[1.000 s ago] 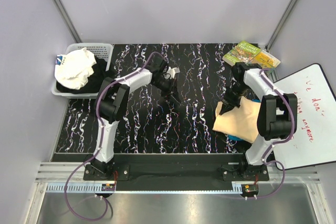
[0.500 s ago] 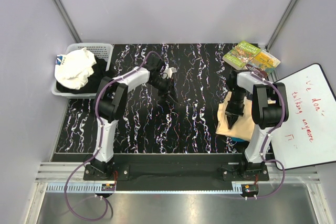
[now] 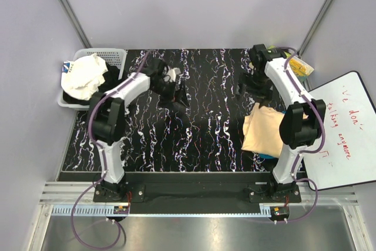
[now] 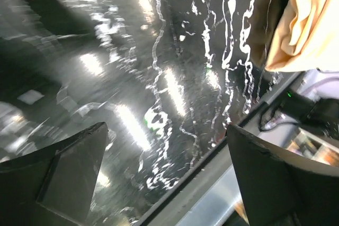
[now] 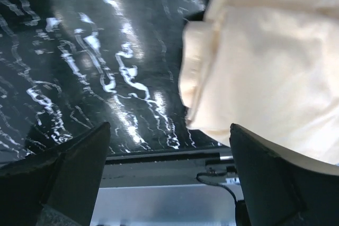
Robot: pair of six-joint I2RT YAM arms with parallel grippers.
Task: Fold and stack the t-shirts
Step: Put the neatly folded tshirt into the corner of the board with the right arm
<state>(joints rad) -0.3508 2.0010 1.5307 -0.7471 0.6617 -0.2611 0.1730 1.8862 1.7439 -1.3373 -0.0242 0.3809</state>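
**A:** So where are the shirts sitting at this point?

**B:** Peach-yellow t-shirt [image 3: 263, 136] is folded into a rough rectangle on the table [image 3: 205, 127]. A sliver of the teal-blue t-shirt [image 3: 270, 154] pokes out from under its near edge, so peach is on top.

**A:** And the arms?

**B:** Neither one is touching cloth. The right fingers [image 3: 250, 85] hang just past the peach shirt's far edge, spread wide with nothing between them. On the right wrist cam you can see the shirt's folded corner lying flat on the table beyond them. The left fingers [image 3: 178, 93] are well off to the peach shirt's left, over bare marbled table, and also spread wide and empty. The left wrist cam only catches a bit of peach cloth up in its corner.

**A:** Anything else around?

**B:** White basket [image 3: 117, 57] way over to the left of the peach shirt, with a white cloth [image 3: 85, 74] on top of something dark. Whiteboard [image 3: 346, 127] with red writing sits just to the shirt's right. Some colourful packets [image 3: 298, 66] lie beyond it, partly hidden by the right arm, can't tell what they are
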